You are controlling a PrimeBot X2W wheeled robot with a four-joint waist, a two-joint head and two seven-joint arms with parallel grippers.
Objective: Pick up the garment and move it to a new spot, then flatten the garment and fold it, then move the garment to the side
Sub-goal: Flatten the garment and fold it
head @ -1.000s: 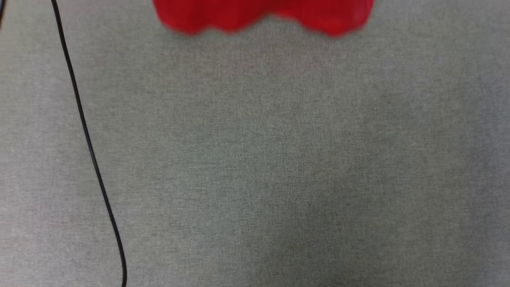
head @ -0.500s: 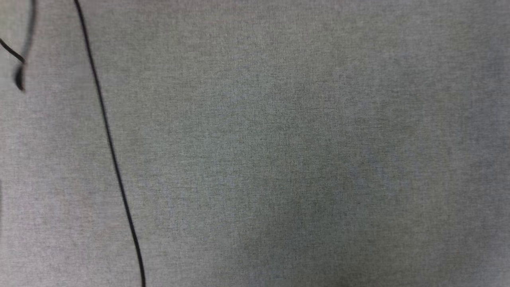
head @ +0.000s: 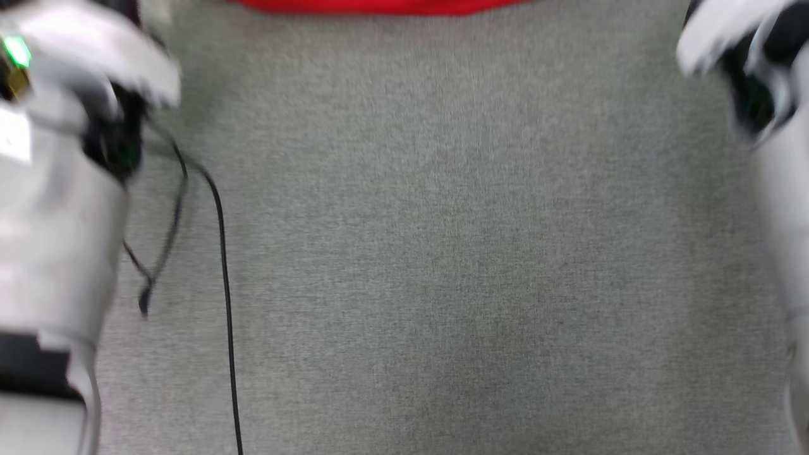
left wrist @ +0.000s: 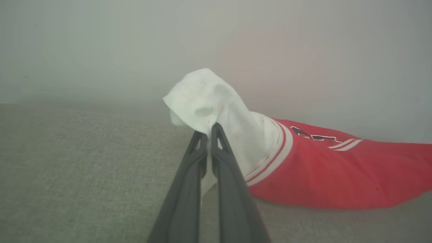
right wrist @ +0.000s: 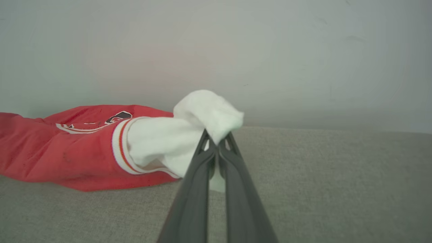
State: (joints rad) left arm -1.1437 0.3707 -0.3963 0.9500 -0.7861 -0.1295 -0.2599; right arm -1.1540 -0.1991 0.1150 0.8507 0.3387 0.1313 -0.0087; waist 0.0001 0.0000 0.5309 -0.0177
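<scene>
The garment [head: 379, 5] is a red jersey with white sleeves; in the head view a thin strip of its red cloth shows at the top edge. In the left wrist view my left gripper [left wrist: 209, 130] is shut on one white sleeve, with the garment's red body [left wrist: 324, 175] trailing right onto the grey fabric surface. In the right wrist view my right gripper [right wrist: 216, 138] is shut on the other white sleeve, the garment's red body [right wrist: 67, 152] lying to the left. Black number trim shows on the red cloth.
A grey woven surface [head: 442, 253] spreads across the head view. A thin black cable [head: 224, 284] runs down its left side. My pale left forearm [head: 57, 221] and right forearm [head: 777, 189] stand at the picture's edges. A pale wall [left wrist: 135, 40] rises behind.
The head camera has moved: the red cloth left the top edge, then returned as a thin strip, and both forearms have come into the picture. The cable sits further right.
</scene>
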